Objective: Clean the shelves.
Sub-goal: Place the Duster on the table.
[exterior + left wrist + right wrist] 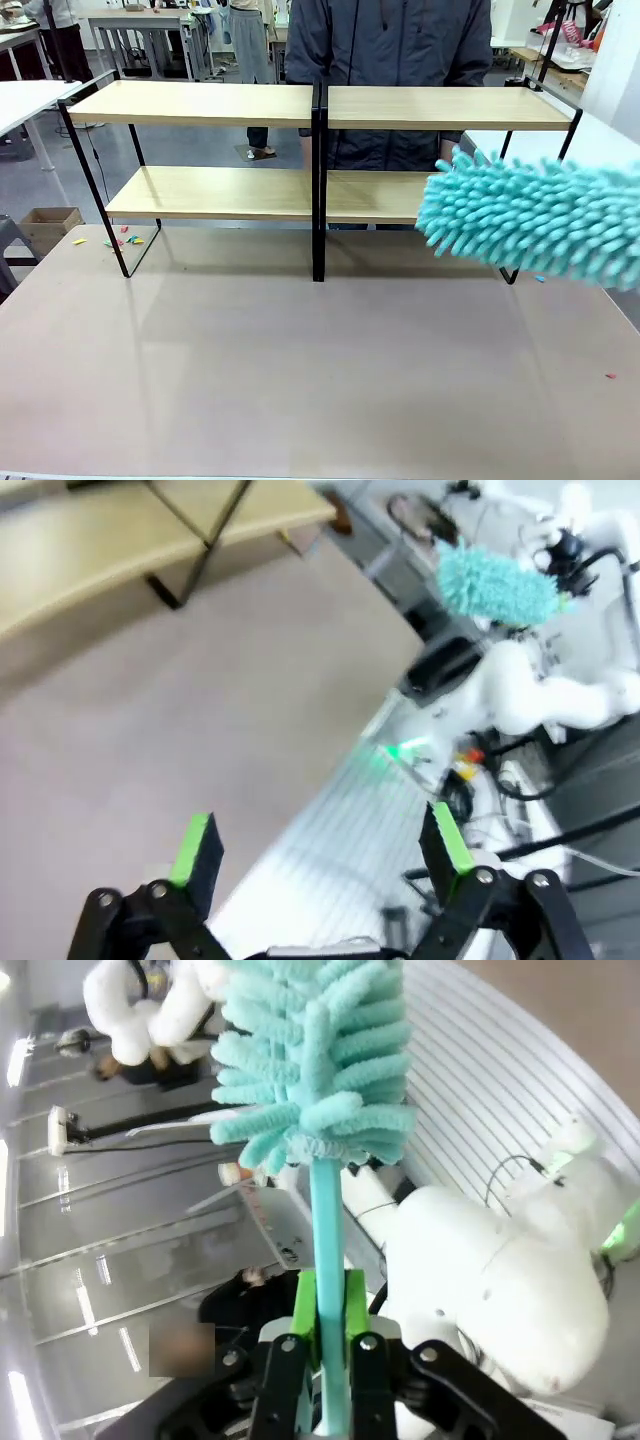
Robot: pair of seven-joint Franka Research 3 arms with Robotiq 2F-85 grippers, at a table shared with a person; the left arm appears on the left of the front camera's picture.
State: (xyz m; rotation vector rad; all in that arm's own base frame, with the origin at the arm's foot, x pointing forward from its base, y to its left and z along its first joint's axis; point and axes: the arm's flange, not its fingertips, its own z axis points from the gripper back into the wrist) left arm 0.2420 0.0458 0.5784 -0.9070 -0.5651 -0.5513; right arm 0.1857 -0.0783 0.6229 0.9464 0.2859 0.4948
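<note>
The shelves (210, 103) stand across the far half of the brown table, two tiers of light wood boards in a black frame. A fluffy teal duster (535, 217) hangs in from the right, its head in front of the lower right board's end. My right gripper (325, 1305) is shut on the duster's thin teal handle (324, 1222), with the duster head (315, 1050) beyond it. My left gripper (320, 845) is open and empty above the table's near edge. In the left wrist view the shelves (90, 545) sit at the top left and the duster (495, 583) at the top right.
A person in a dark jacket (390, 40) stands behind the shelves. Small coloured scraps (122, 238) lie on the table by the rack's left leg, and a few more scraps (540, 278) at the right. A cardboard box (45, 225) sits on the floor at the left.
</note>
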